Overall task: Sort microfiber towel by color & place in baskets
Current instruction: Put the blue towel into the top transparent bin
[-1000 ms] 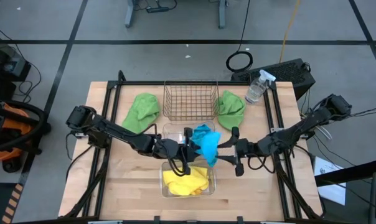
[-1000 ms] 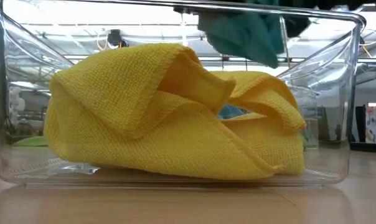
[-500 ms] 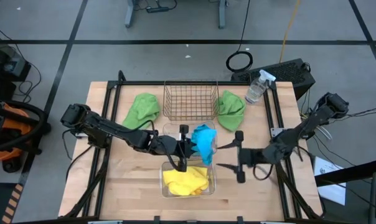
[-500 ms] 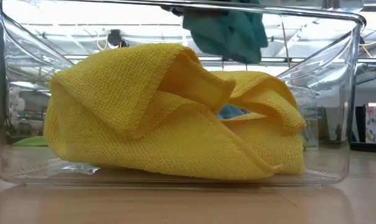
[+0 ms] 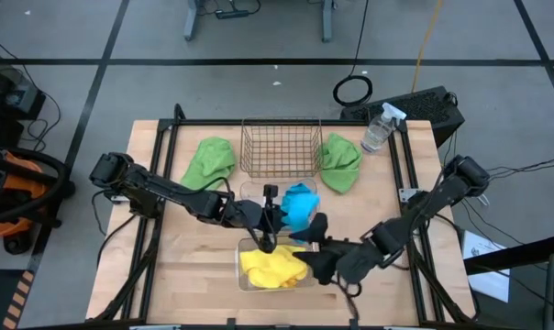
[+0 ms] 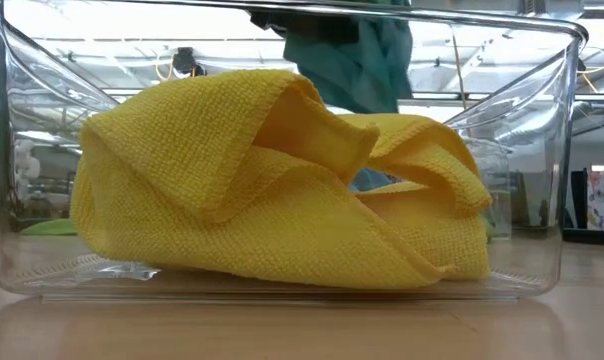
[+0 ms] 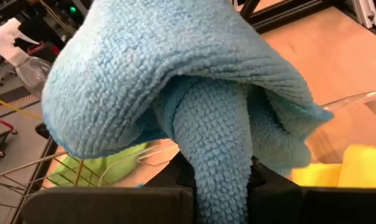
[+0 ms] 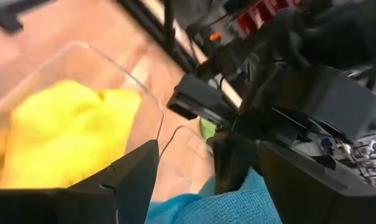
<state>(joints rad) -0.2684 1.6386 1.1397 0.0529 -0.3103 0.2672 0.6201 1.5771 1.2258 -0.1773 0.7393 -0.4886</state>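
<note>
The blue towel point(image 5: 300, 203) hangs bunched from the left claw point(image 5: 275, 220), which is clamped on it just above the clear basket point(image 5: 247, 194) lying between the copper wire basket point(image 5: 279, 147) and the near clear basket point(image 5: 311, 273) that holds the yellow towels point(image 5: 273, 266). The right claw point(image 5: 315, 258) stands beside that near basket with fingers spread and nothing in them. The step in hand looks like bringing the right claw to the blue towel's hanging end; next the right claw should take hold of it too while the left keeps its grip, with two green towels point(image 5: 209, 161) left on the desk point(image 5: 194, 275).
</note>
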